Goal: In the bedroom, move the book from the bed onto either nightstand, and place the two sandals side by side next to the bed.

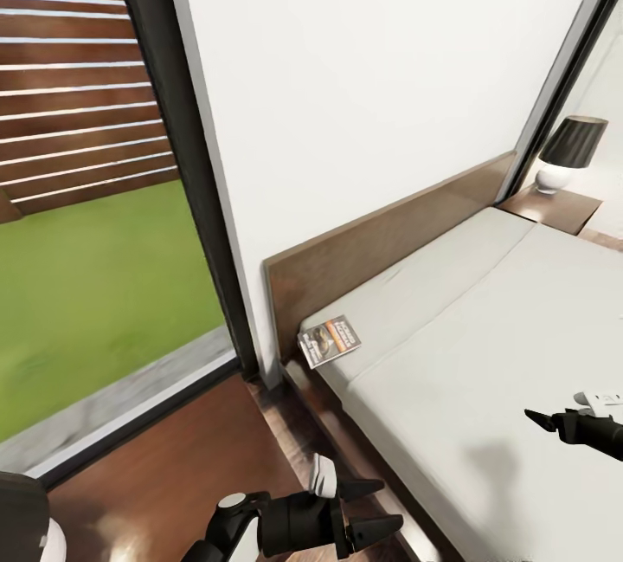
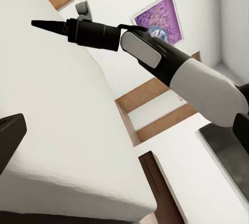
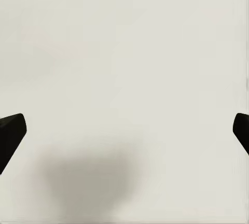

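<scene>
Right now the book (image 1: pixel 330 340), a small thin paperback w/ dark cover and white lettering, lies flat on the bed (image 1: pixel 484 328) at the mattress corner nearest the window (image 1: pixel 95 198), just beside the headboard (image 1: pixel 389 242). Mattress is plain pale grey, smooth, matte; frame and headboard are dark-brown wood, low and boxy. At the far end of the headboard stands a reddish-brown nightstand (image 1: pixel 558 209) w/ a lamp (image 1: pixel 567 153) on top: white rounded base, dark shade. Floor (image 1: pixel 173 475) beside the bed is glossy brown wood.

Left gripper (image 1: pixel 368 510) hovers low beside the bed's frame, below the book and well apart from it, arm reaching level toward the bed; its two black pointed fingers are spread fairly wide, nothing between them. Right gripper (image 3: pixel 124 130) hangs over the mattress, well apart from the book, casting a soft shadow on the grey surface; fingers (image 3: pixel 11 133) set wide apart in the right wrist view, empty. Left wrist view shows the right arm (image 2: pixel 192 79) stretched out over the bed, black w/ white casing.
</scene>
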